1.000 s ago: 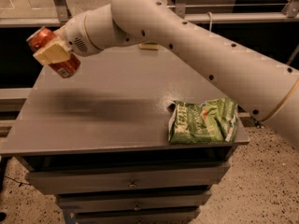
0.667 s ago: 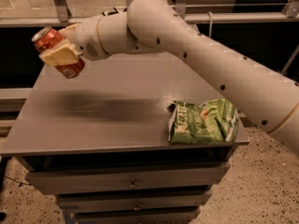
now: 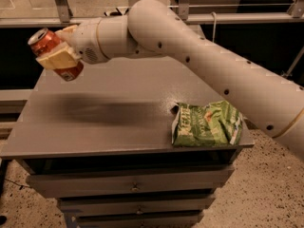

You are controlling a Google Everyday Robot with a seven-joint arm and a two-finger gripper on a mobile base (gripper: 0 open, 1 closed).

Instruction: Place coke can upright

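Note:
The coke can point(image 3: 46, 42) is red-orange with a silver top. It is held tilted in the air above the far left corner of the grey table point(image 3: 109, 122), its top pointing up and to the left. My gripper point(image 3: 59, 56) is shut on the can, with a cream finger point(image 3: 56, 59) across its middle. The white arm reaches in from the right, over the table.
A green chip bag point(image 3: 207, 123) lies flat near the table's front right corner. Drawers point(image 3: 133, 186) sit below the tabletop. A metal rail point(image 3: 28, 23) and dark shelving run behind the table. Speckled floor lies to the right.
The gripper and can have barely moved. The can stays tilted in the grip. The chip bag has not moved.

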